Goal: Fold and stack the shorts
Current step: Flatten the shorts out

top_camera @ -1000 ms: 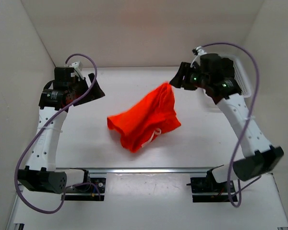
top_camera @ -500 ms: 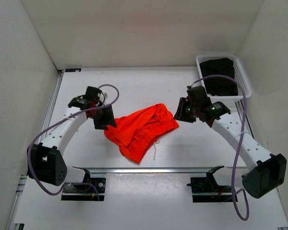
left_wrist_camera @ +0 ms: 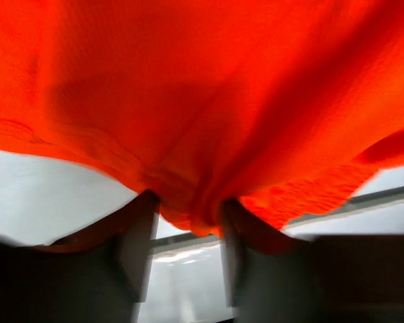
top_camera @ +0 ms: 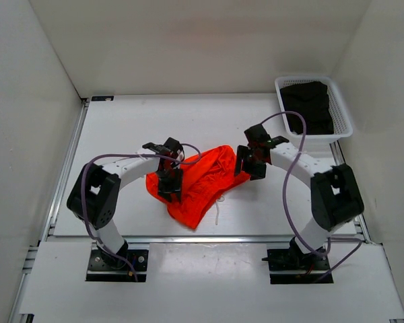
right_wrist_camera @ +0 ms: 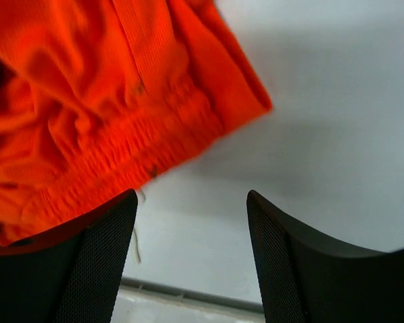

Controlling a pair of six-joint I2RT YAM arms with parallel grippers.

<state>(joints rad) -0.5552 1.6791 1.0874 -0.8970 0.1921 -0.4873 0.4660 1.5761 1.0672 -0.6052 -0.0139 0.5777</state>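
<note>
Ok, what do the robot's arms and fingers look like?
Left arm and right arm: white links, black joints, a purple cable along each. Left gripper and right gripper are black; the right fingers have a mesh texture.

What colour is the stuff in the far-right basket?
Black. The pile in the basket shows best in the top external view.

left end effector [top_camera: 170,184] low, elbow bent inward | right end effector [top_camera: 246,164] fingers parted, elbow bent inward
</note>
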